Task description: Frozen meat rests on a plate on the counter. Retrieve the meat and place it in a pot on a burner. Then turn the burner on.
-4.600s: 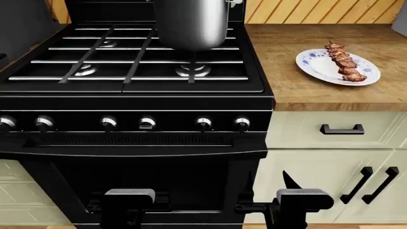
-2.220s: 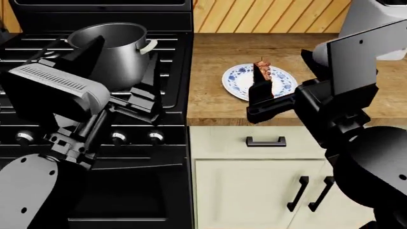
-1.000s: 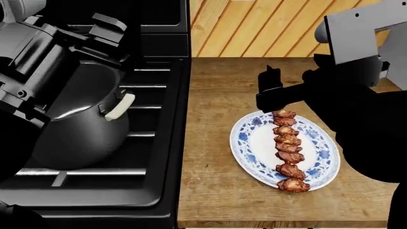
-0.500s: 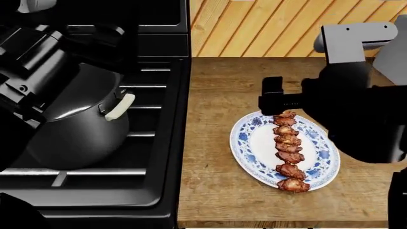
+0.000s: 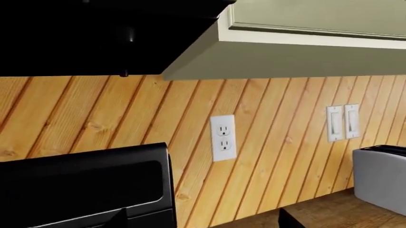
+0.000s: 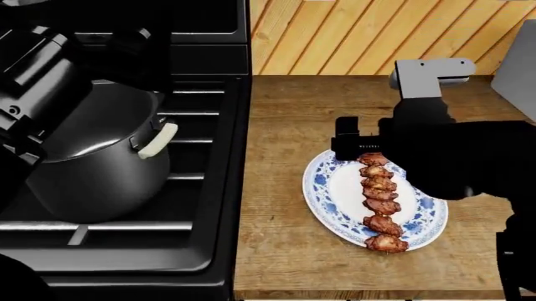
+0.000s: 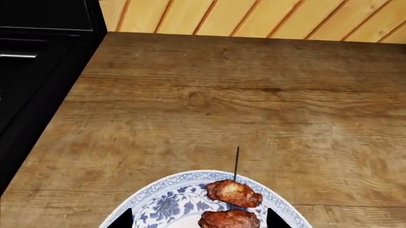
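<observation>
A skewer of meat (image 6: pixel 380 202) lies across a blue-rimmed plate (image 6: pixel 332 199) near the counter's (image 6: pixel 289 113) front edge, the right gripper (image 7: pixel 198 219) open astride its far end, while the left gripper's jaws cannot be judged.

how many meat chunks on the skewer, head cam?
7 visible on the skewer, in a row running from under the right pincer toward the plate's near rim. The pincer may hide another at the far end.
</observation>
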